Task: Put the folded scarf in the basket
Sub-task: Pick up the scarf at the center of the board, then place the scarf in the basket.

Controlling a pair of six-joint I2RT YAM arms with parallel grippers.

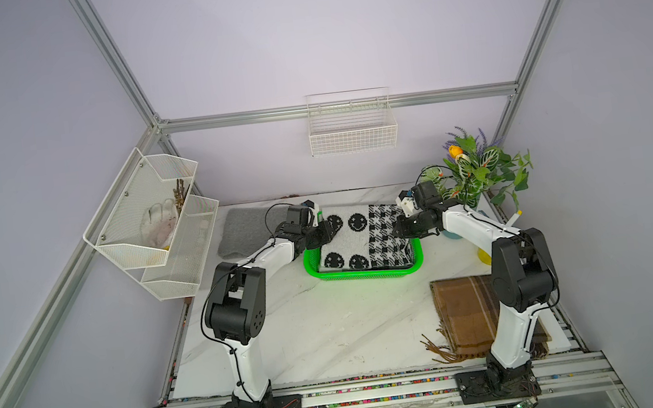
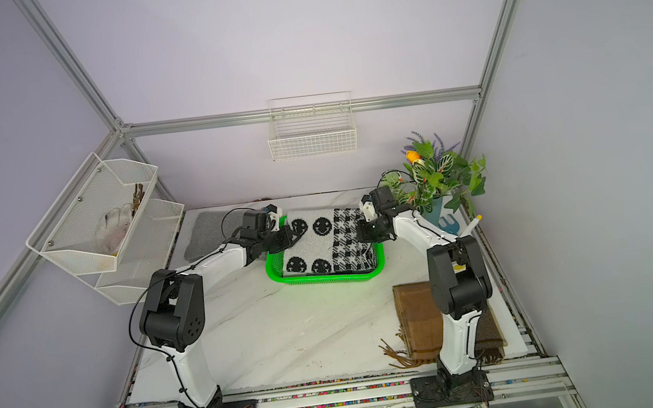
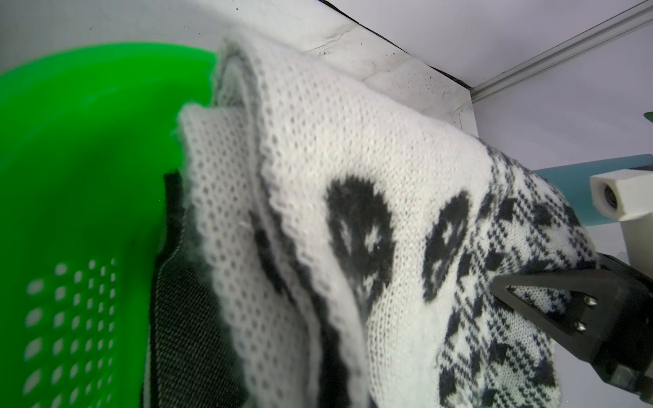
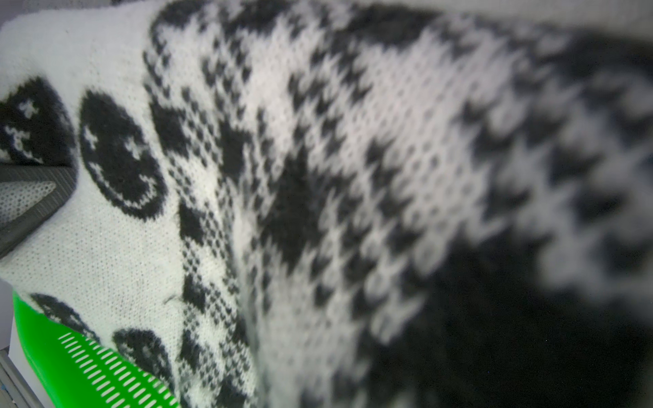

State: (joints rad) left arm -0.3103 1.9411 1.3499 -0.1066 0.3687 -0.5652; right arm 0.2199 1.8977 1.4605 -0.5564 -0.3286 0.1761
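Evenly lower the scarf (image 1: 356,238) flat into the basket (image 1: 366,277), left gripper (image 1: 326,232) and right gripper (image 1: 399,228) both pinched tight on its ends, then release.

- The left arm (image 1: 272,257) stood up from its base at the near edge, bent at the elbow, with the forearm stretched forward and inward.
- The right arm (image 1: 465,222) mirrored that pose.
- The left tool (image 1: 326,233) was clamped on the left end of the folded scarf (image 1: 356,237).
- The right tool (image 1: 399,228), facing it, was clamped on the right end.
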